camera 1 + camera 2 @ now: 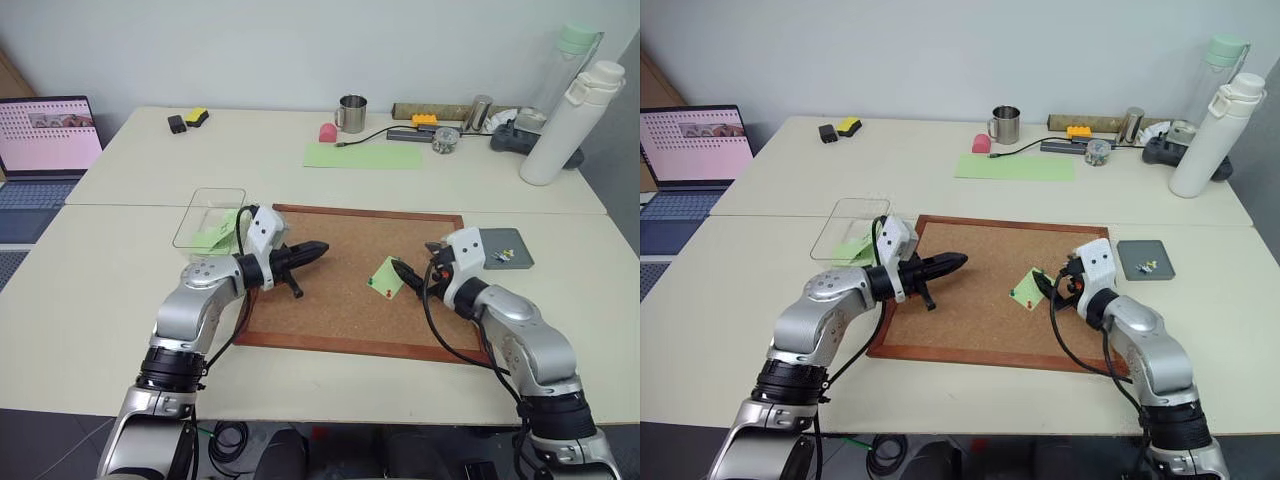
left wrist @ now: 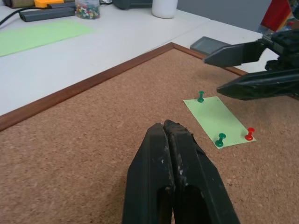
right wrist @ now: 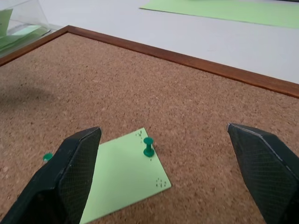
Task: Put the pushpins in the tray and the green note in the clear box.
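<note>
light green note (image 2: 218,121), red and green pushpins (image 2: 250,134), brown speckled corkboard (image 2: 93,154)

The right hand (image 3: 163,177) gapes wide above the green note (image 3: 122,175), pinned to the corkboard (image 3: 140,88) by green pushpins (image 3: 148,147).

In front of me, two pale cream tables (image 1: 120,300) butt together, a seam running across between them. Behind them, a plain light grey wall (image 1: 250,50), evenly lit. Off to my left a laptop (image 1: 45,140) sits open, its screen glowing pink. On the far table: a metal mug (image 1: 351,113), a pink blob (image 1: 327,132) beside it, a large pale green sheet (image 1: 362,155), a yellow and a black block (image 1: 188,119), and a tall white bottle (image 1: 568,125) at the right end. Dark floor (image 1: 15,265) shows along the bottom edge.
</note>
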Tool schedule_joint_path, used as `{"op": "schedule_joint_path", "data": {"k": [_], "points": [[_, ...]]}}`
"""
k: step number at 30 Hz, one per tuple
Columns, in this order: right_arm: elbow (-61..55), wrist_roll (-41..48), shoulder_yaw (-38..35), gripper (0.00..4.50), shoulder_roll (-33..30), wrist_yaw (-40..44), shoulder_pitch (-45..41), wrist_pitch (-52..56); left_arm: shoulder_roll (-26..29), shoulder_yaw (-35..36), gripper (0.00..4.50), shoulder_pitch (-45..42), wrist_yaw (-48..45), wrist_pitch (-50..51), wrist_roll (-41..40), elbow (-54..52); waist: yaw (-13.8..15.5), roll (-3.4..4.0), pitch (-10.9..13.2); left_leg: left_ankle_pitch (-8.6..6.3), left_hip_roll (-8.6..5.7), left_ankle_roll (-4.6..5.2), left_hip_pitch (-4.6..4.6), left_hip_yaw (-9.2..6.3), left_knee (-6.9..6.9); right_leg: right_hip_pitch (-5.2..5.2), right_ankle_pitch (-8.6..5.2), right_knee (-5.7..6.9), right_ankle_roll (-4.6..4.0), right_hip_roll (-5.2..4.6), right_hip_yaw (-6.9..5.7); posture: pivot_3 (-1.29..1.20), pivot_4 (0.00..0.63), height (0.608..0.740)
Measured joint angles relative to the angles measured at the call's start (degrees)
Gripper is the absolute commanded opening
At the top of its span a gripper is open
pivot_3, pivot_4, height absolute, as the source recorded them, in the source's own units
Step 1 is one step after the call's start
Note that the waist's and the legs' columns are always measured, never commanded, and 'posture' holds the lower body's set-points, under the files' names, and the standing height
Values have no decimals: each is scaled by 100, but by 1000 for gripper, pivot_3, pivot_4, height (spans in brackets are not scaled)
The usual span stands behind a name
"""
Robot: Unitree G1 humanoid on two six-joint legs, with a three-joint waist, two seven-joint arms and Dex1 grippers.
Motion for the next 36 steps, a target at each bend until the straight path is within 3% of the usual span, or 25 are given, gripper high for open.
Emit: {"op": "schedule_joint_path", "data": {"k": [8,19,23,36], "points": [[713,-225,184,4500,228,92,-320,-248,-33,-579,40,127,117,-679,785,769,6,5,-9,0,0,0,3,1,-1,2,0,0,0,-1,-1,0,150,740],[1054,-420,294,4500,352,154,-440,-363,-45,-606,40,91,2,-764,830,877,4,11,-13,0,-1,1,6,2,0,4,0,2,0,-1,0,0,150,740],[1089,-440,293,3937,385,203,-440,-395,-45,-600,0,91,1,-753,830,873,4,11,-13,0,-1,1,7,1,0,4,0,3,0,-1,0,0,150,740],[1095,-466,290,1350,414,238,-425,-438,-41,-593,0,74,-5,-688,833,853,4,11,-13,0,-1,1,6,2,0,4,0,3,0,-1,0,0,150,740]]}}
